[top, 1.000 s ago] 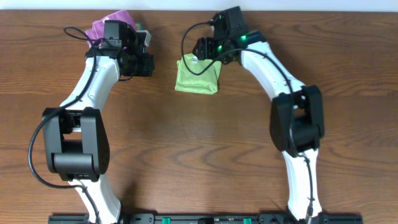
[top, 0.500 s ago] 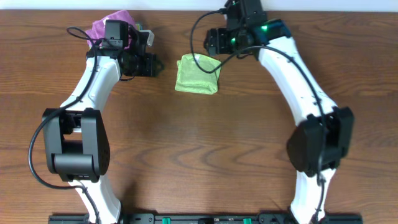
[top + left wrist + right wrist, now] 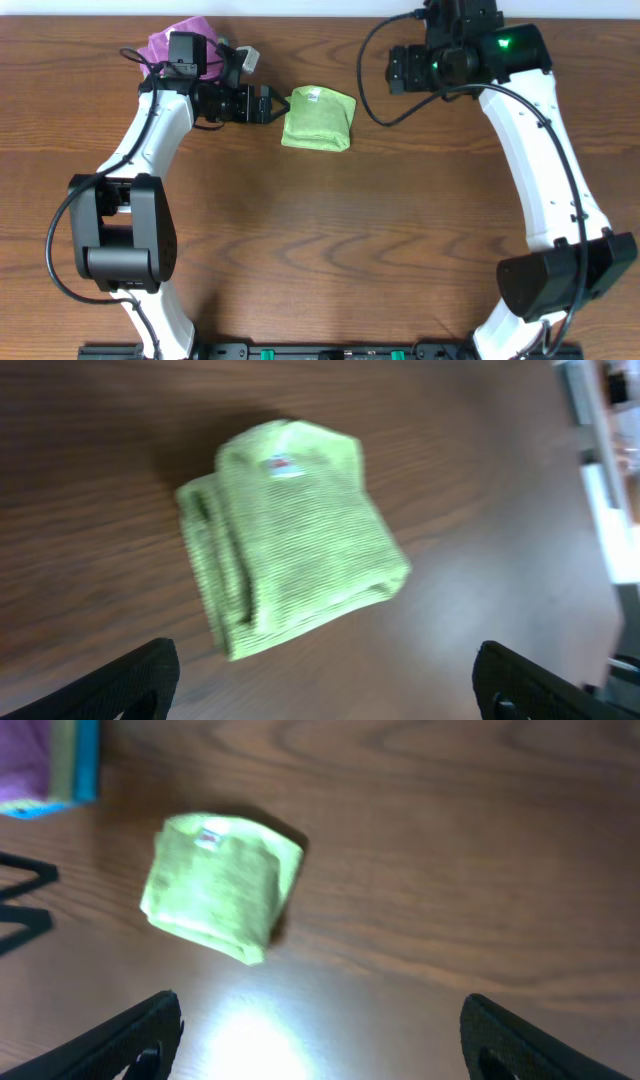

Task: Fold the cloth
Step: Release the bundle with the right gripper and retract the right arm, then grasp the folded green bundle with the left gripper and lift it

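The folded cloth is laid at upper centre. The left gripper and right gripper are held open and empty, apparently to spare the fold.

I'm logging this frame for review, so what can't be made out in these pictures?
Tag on the green cloth: left wrist view, too blurred and small to read.
Purple cloth: overhead, partly hidden behind the left arm; right wrist, cut off at the corner.

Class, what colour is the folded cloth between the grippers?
Lime green folded cloth; clearest in left wrist view.
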You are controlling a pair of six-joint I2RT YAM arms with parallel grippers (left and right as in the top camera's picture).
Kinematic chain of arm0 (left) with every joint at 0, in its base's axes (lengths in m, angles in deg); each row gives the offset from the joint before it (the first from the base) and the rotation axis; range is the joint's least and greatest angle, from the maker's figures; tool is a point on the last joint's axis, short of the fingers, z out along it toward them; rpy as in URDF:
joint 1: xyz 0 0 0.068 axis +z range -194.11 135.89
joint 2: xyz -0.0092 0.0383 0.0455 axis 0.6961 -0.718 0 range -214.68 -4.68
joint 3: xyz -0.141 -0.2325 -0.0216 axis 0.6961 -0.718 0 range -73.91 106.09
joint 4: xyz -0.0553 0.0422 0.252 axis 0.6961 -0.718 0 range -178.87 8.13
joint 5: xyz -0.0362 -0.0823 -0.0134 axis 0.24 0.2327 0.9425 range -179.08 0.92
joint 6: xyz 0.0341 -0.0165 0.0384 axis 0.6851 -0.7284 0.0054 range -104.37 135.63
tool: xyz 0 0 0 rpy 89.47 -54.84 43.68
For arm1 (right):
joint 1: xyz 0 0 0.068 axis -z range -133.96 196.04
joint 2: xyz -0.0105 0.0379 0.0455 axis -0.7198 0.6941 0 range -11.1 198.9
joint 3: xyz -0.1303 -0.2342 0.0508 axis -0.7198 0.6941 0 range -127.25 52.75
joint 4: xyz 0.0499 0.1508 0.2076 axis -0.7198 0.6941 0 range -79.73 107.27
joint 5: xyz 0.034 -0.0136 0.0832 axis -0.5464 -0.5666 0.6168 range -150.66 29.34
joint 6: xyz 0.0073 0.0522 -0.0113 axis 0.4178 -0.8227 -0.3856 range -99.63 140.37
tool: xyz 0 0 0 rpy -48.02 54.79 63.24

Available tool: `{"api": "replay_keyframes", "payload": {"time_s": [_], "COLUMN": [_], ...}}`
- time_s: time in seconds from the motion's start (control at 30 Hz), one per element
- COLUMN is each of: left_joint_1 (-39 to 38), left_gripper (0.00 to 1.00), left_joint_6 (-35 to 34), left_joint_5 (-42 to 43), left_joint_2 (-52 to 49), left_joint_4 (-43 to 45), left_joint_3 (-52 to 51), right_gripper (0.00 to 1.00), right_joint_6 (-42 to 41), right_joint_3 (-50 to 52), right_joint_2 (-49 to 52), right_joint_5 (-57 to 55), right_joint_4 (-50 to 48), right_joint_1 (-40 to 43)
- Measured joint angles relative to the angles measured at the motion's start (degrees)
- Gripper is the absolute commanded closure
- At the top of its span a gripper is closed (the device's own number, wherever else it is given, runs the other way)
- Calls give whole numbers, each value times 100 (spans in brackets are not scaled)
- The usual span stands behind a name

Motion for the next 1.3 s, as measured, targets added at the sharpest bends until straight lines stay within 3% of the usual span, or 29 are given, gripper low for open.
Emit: {"api": "replay_keyframes", "payload": {"time_s": [0.17, 0.3, 0.53, 0.7, 0.77, 0.87, 1.13, 1.3], "left_joint_1": [-66, -81, -72, -72, -72, -72, -72, -72], "left_gripper": [5, 5, 5, 5, 5, 5, 5, 5], "left_joint_6": [0, 0, -192, -415, -457, -474, -756, -846], "left_joint_5": [223, -133, -439, -479, -479, -459, -332, -280], "left_joint_2": [0, 0, 42, 42, 42, 42, 31, -17], "left_joint_4": [-61, -74, 1150, 1469, 1502, 1639, 2026, 2063], "left_joint_3": [0, -26, -946, -1412, -1464, -1582, -1650, -1650], "right_gripper": [5, 4, 2, 9, 2, 1, 1, 1], "right_joint_6": [103, 140, 295, 501, 520, 562, 551, 446], "right_joint_3": [0, 0, 0, -2, -2, 0, 170, 1650], "right_joint_2": [-142, -424, -844, -901, -911, -1062, -2870, -4640], "right_joint_5": [-293, -697, -1010, -938, -892, -905, -1314, -1668], "right_joint_4": [577, 1084, 1342, 1554, 1552, 1580, 1840, 1722], "right_joint_1": [4, 4, 37, 286, 472, 680, 772, 774]}}
